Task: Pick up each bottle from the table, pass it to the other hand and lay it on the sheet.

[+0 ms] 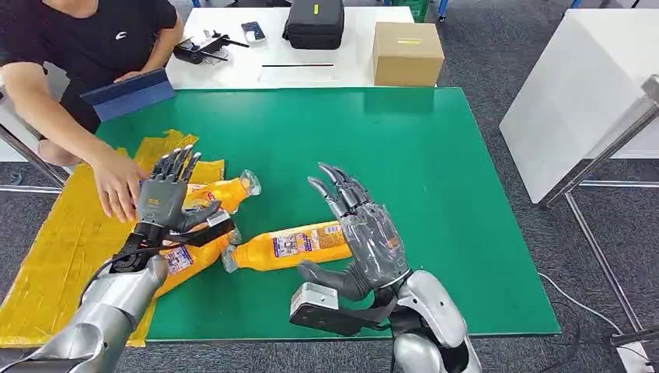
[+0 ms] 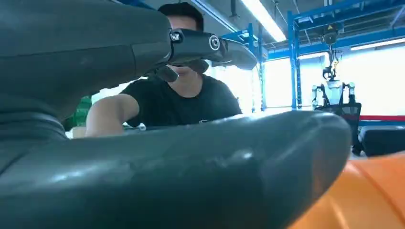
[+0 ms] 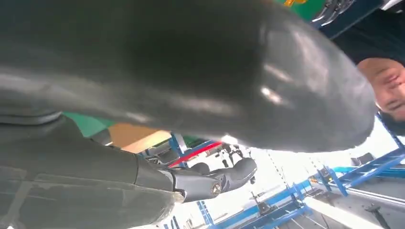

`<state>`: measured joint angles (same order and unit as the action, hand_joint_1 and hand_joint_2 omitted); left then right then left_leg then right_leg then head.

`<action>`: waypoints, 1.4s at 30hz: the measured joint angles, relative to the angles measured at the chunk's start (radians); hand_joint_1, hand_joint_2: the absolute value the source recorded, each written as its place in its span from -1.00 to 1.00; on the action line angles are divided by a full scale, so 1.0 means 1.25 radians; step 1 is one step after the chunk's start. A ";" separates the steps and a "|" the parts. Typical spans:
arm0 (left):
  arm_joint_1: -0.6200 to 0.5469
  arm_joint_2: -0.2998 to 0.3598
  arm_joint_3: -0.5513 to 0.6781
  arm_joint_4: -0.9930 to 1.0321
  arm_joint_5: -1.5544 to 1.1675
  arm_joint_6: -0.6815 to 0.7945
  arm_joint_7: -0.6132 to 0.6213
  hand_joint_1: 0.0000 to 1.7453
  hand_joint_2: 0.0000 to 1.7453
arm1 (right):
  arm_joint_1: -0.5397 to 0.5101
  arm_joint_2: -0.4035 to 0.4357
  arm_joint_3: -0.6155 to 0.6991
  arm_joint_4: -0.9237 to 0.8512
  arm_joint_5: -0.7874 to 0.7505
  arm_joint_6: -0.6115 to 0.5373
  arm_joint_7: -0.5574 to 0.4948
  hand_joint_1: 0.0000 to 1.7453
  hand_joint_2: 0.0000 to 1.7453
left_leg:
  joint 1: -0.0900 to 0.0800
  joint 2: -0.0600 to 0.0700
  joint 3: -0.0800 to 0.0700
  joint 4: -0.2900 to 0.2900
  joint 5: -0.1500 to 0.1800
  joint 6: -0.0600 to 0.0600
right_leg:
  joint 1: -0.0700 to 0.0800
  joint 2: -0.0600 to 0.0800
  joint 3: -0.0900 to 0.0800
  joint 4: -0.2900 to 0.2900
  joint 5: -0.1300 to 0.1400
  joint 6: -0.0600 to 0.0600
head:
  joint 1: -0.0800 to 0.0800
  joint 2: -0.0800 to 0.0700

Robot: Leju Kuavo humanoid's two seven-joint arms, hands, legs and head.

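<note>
Three orange bottles lie on their sides. One bottle (image 1: 291, 246) rests on the green mat (image 1: 404, 155) in the middle. My right hand (image 1: 365, 229) stands open at its base end, palm toward it, fingers spread upward and thumb low beside it. A second bottle (image 1: 225, 190) lies at the edge of the yellow sheet (image 1: 62, 241). The third bottle (image 1: 190, 260) lies partly under my left hand (image 1: 165, 198), which hovers open with its fingers pointing away. In the left wrist view an orange bottle (image 2: 372, 191) shows beside the thumb (image 2: 191, 171).
A person sits at the far left, one hand (image 1: 116, 186) raised over the sheet right next to my left hand. A blue folder (image 1: 128, 93) lies at the mat's far left corner. Behind it, a white table carries a cardboard box (image 1: 408, 53) and a black case (image 1: 315, 23).
</note>
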<state>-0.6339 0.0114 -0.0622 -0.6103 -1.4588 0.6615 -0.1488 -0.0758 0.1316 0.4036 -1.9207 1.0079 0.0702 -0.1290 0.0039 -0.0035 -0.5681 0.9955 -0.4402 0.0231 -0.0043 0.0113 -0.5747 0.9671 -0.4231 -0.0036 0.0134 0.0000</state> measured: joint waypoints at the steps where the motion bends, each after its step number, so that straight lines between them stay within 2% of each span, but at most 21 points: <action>1: 0.000 -0.001 0.002 -0.003 0.005 0.000 -0.002 -1.00 -1.00 | 0.000 0.000 0.000 0.000 0.000 0.000 0.001 -1.00 -1.00 | 0.000 0.000 0.000 0.000 0.000 0.000 | 0.000 0.000 0.000 0.000 0.000 0.000 | 0.000 0.000; 11: -0.003 -0.003 0.004 -0.011 0.013 0.000 -0.006 -1.00 -1.00 | 0.000 0.000 0.000 0.000 -0.001 0.000 0.003 -1.00 -1.00 | 0.000 0.000 0.000 0.000 0.000 0.000 | 0.000 0.000 0.000 0.000 0.000 0.000 | 0.000 0.000; 15: 0.002 -0.003 0.024 -0.044 0.109 0.006 -0.060 -1.00 -1.00 | 0.000 0.000 0.000 0.003 -0.001 0.000 0.007 -1.00 -1.00 | 0.000 0.000 0.000 0.000 0.000 0.000 | 0.000 0.000 0.000 0.000 0.000 0.000 | 0.000 0.000; 23: 0.074 -0.006 0.079 -0.337 0.448 -0.122 -0.176 -1.00 -1.00 | -0.001 -0.001 -0.027 0.020 0.015 -0.013 0.026 -1.00 -1.00 | 0.000 0.000 0.000 0.000 0.000 0.000 | 0.000 0.000 0.000 0.000 0.000 0.000 | 0.000 0.000; 26: 0.138 -0.016 0.095 -0.517 0.586 -0.167 -0.222 -1.00 -1.00 | 0.006 -0.001 -0.049 0.024 0.023 -0.017 0.036 -1.00 -1.00 | 0.000 0.002 0.000 0.000 0.000 0.000 | 0.000 0.001 0.000 0.000 0.000 0.000 | 0.000 0.000; 30: 0.203 -0.026 0.110 -0.695 0.966 -0.315 -0.296 -1.00 -1.00 | 0.022 -0.001 -0.073 0.026 0.051 -0.030 0.056 -1.00 -1.00 | 0.000 0.001 -0.001 0.000 -0.001 0.000 | 0.000 0.000 0.000 0.000 0.000 0.000 | 0.000 0.000; 31: 0.219 -0.029 0.118 -0.729 1.054 -0.356 -0.306 -1.00 -1.00 | 0.028 -0.001 -0.081 0.027 0.055 -0.034 0.063 -1.00 1.00 | 0.000 0.001 -0.001 0.000 -0.001 0.000 | 0.000 0.000 0.000 0.000 -0.001 0.000 | 0.000 0.000; 33: 0.254 -0.034 0.133 -0.786 1.173 -0.429 -0.319 -1.00 -1.00 | 0.039 -0.002 -0.099 0.031 0.059 -0.044 0.068 -1.00 1.00 | 0.000 0.001 0.000 0.000 -0.001 0.000 | 0.000 0.000 0.000 0.000 -0.001 0.000 | 0.000 0.000; 35: 0.290 -0.040 0.142 -0.832 1.204 -0.469 -0.324 -1.00 -1.00 | 0.048 -0.003 -0.113 0.033 0.066 -0.048 0.070 -1.00 1.00 | 0.000 0.001 0.000 0.000 -0.001 0.000 | 0.000 0.000 0.000 0.000 -0.001 0.000 | 0.000 0.000; 42: 0.345 -0.058 0.153 -0.889 1.198 -0.488 -0.326 -1.00 -1.00 | 0.058 -0.013 -0.134 0.064 0.089 -0.047 0.079 -1.00 1.00 | 0.000 0.000 0.000 0.000 0.000 0.000 | 0.000 0.000 0.000 0.000 0.000 0.000 | 0.000 0.000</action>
<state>-0.2024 -0.0614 0.1285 -1.7220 0.0382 0.0519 -0.5566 -0.0033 0.1156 0.2365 -1.8402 1.1196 0.0114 -0.0305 0.0039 -0.0039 -0.5684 0.9951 -0.4408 0.0229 -0.0042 0.0112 -0.5744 0.9668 -0.4237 -0.0035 0.0134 0.0000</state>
